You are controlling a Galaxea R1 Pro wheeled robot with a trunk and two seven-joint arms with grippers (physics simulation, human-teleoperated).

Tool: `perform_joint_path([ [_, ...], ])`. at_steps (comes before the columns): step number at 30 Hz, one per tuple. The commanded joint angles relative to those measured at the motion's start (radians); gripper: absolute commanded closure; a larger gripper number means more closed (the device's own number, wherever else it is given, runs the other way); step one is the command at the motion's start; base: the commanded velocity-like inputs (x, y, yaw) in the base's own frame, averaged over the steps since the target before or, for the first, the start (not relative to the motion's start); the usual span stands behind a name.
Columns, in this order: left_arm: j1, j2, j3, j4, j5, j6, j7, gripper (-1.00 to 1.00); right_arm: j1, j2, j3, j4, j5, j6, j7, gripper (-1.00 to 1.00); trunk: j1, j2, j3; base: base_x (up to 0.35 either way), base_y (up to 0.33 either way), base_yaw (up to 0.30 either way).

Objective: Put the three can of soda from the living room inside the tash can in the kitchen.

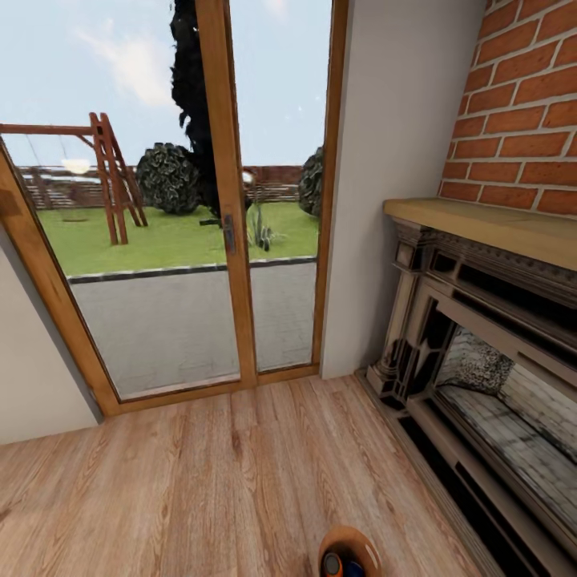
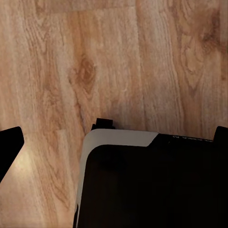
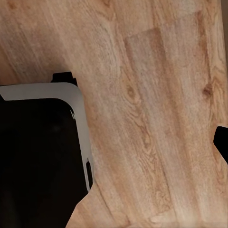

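At the bottom edge of the head view I see the round rim and orange-brown inside of the tash can (image 1: 350, 546). Inside it stand an orange can of soda (image 1: 332, 566) with a grey top and a dark blue one (image 1: 355, 570), both cut off by the frame. My left gripper (image 2: 114, 142) is open over the wood floor, its dark fingertips (image 2: 9, 147) spread to the frame's edges with nothing between them. My right gripper (image 3: 114, 147) also hangs open above the floor. One of its fingertips (image 3: 222, 142) shows at the edge.
Wood-framed glass doors (image 1: 228, 232) stand ahead, giving onto a garden. A dark fireplace (image 1: 481, 344) under a red-brick chimney (image 1: 521, 104) fills the right side. Light wood plank floor (image 1: 200, 481) lies between. My own base (image 2: 142, 185) shows under both wrists.
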Motion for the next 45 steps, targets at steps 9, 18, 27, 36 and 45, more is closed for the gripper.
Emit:
perform_joint_path([
  [9, 0.006, 0.009, 0.001, 0.0, 0.002, -0.002, -0.05, -1.0, 0.0, 0.001, 0.001, -0.001, 0.0, 0.0, 0.0, -1.0, 0.0, 0.0, 0.0, 0.0, 0.0, 0.0],
  [18, 0.007, 0.007, 0.001, 0.0, 0.003, -0.001, -0.056, -1.0, 0.0, 0.006, 0.003, 0.001, 0.002, 0.001, 0.0, -1.0, 0.0, 0.0, 0.0, 0.0, 0.0, 0.0],
  [27, 0.008, 0.002, 0.002, 0.0, 0.003, 0.001, -0.057, -1.0, 0.0, 0.009, 0.003, 0.003, 0.0, 0.001, 0.0, -1.0, 0.0, 0.0, 0.0, 0.0, 0.0, 0.0],
  [36, 0.008, -0.002, 0.003, 0.0, 0.004, 0.001, -0.057, -1.0, 0.0, 0.014, 0.003, 0.036, -0.006, 0.001, 0.001, -1.0, 0.0, 0.0, 0.0, 0.0, 0.0, 0.0],
  [45, 0.008, -0.002, 0.004, 0.0, 0.004, 0.001, -0.057, -1.0, 0.0, 0.016, 0.003, 0.05, -0.007, 0.001, 0.0, -1.0, 0.0, 0.0, 0.0, 0.0, 0.0, 0.0],
])
